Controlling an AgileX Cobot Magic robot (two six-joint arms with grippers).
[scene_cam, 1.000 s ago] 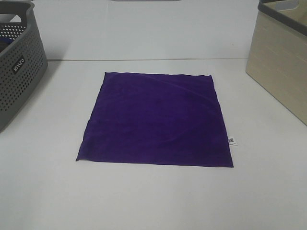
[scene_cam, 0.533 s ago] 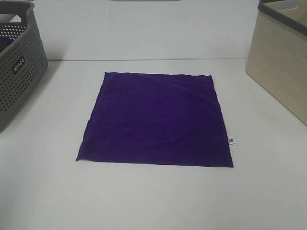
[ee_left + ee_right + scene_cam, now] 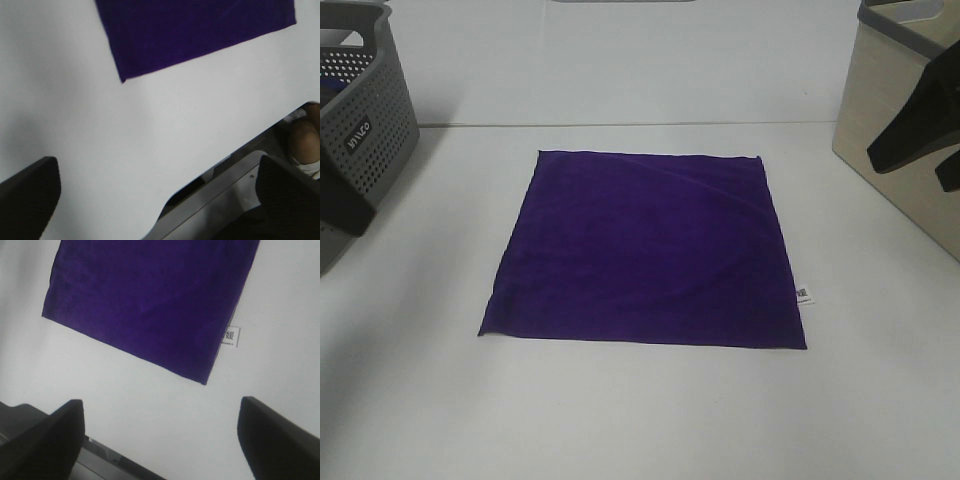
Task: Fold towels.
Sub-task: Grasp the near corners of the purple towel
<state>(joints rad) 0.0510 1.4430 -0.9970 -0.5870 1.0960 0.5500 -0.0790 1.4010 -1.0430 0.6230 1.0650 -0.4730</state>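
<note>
The near edge of the white bench (image 3: 640,420) carries nothing. The purple towel (image 3: 645,250) lies flat and unfolded at the middle of the bench, a single layer, its far edge just short of the back edge. A small white tag (image 3: 804,295) sticks out at the towel's near right corner; its smaller print is too small to read. The left gripper (image 3: 157,200) hangs over the left edge of the bench with its jaws spread wide and nothing between them. In the high view only one dark piece of it shows, cut off by the frame. The right gripper (image 3: 162,440) hangs over the right edge, jaws likewise spread and empty, its dark fingers (image 3: 910,125) lying across the front of the beige bin (image 3: 880,200). That bin stands at the far right corner. It is cut off by the frame and its inside is hidden from every view. A grey perforated basket (image 3: 365,125) stands at the far left corner, also cut off. A sliver of blue shows at its handle opening, but the contents cannot be determined.
</note>
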